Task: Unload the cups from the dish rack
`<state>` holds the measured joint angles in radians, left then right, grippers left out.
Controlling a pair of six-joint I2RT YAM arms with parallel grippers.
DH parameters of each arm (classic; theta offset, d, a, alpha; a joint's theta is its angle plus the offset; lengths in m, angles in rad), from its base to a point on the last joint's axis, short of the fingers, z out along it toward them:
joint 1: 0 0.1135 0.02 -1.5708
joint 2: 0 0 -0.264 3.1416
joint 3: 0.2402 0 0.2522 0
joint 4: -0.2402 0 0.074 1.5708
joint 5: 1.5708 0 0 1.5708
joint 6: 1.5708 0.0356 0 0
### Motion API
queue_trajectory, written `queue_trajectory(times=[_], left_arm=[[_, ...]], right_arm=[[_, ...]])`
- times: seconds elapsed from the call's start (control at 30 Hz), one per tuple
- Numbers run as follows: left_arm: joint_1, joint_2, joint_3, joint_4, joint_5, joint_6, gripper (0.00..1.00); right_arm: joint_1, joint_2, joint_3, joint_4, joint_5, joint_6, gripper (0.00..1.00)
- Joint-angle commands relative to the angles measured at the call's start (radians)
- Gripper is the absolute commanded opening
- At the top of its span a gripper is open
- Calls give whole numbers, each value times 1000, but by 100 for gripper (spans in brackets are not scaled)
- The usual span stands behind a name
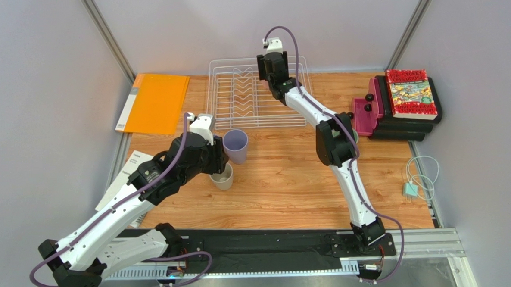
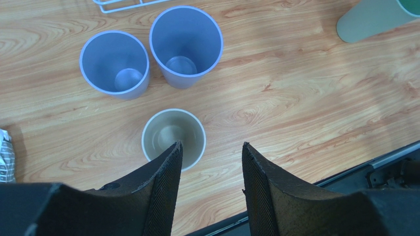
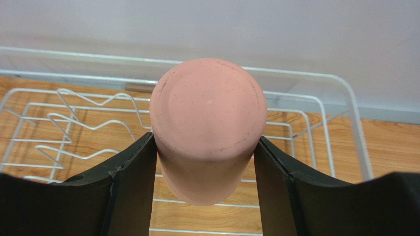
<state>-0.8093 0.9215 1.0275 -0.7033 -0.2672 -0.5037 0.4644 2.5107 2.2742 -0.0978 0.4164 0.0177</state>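
Observation:
The white wire dish rack (image 1: 236, 96) stands at the table's back middle. My right gripper (image 1: 271, 68) is over its right part and is shut on the pink cup (image 3: 207, 123), which is bottom-up between the pads above the rack's floor wires (image 3: 74, 128). The pink cup is mostly hidden in the top view. My left gripper (image 2: 211, 147) is open and empty just above the upright beige cup (image 2: 172, 135), which also shows in the top view (image 1: 223, 178). Two lavender cups (image 2: 115, 64) (image 2: 186, 46) stand upright beyond it; one shows in the top view (image 1: 235, 146). A sage green cup (image 2: 369, 19) is at the left wrist view's upper right.
An orange folder (image 1: 154, 102) lies left of the rack. Papers (image 1: 126, 175) lie under the left arm. A stack of books (image 1: 410, 98) and a maroon object (image 1: 367, 115) sit at the right, with a cable (image 1: 422, 181) near the right edge. A black rail (image 1: 276, 249) runs along the near edge.

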Motion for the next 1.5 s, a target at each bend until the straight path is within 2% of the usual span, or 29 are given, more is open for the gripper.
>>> queue_trajectory(times=[0.0,0.23,0.3,0.43,0.5,0.6,0.83,1.1,1.27,1.47], left_arm=[[-1,-44,-14,39,-4,-28,54],[-1,-88,-43,50,-18,-56,54],[-1,-96,-47,68,-17,-64,55],[-1,-145,-76,152,19,-94,57],[-2,-165,-95,232,57,-116,58],[-1,-190,-124,329,124,-168,59],[-1,-242,-194,510,224,-318,61],[-1,-207,-260,869,390,-464,64],[-21,-167,-264,1037,463,-522,71],[-67,-63,-239,1168,525,-555,71]], right_arm=[[16,-193,-24,44,38,-42,0],[25,-335,-64,-28,38,10,0],[25,-384,-129,-40,12,85,0],[26,-603,-329,-40,-76,247,0],[31,-692,-468,-34,-122,326,0],[54,-922,-627,-23,-160,364,0],[141,-1277,-835,-163,-163,425,0],[183,-1637,-1081,-214,-226,616,0],[194,-1734,-1140,-256,-246,659,0],[198,-1794,-1243,-212,-272,694,0]])
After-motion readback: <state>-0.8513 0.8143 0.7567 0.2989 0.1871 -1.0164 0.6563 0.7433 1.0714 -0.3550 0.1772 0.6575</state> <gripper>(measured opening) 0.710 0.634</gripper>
